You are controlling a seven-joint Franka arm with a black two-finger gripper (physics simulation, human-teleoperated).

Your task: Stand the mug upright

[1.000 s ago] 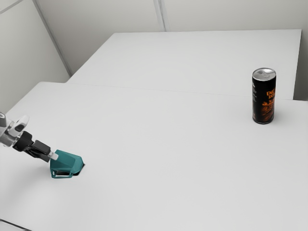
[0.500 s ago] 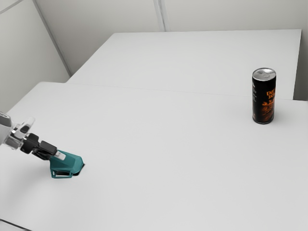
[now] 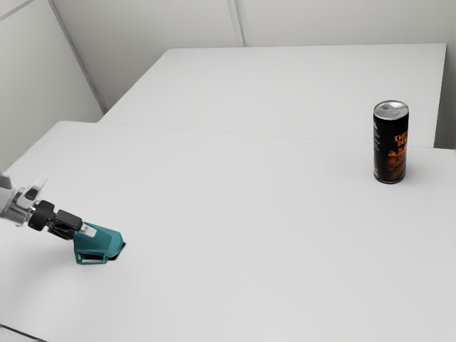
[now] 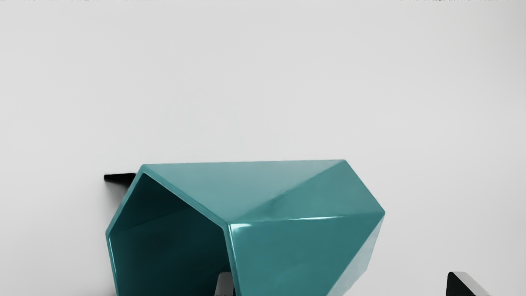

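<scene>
White desk (image 3: 235,214), teal mug (image 3: 105,241) lying on its side, claw (image 3: 87,230) spread open, one fingertip (image 4: 224,284) inside the mug's mouth, black can (image 3: 385,146) upright well apart

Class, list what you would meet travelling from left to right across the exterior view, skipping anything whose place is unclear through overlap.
The pale part of the robot arm, the teal mug lying on its side, the upright black can with orange print.

Mug (image 3: 107,244) and can (image 3: 390,146) on table (image 3: 256,249)
</scene>
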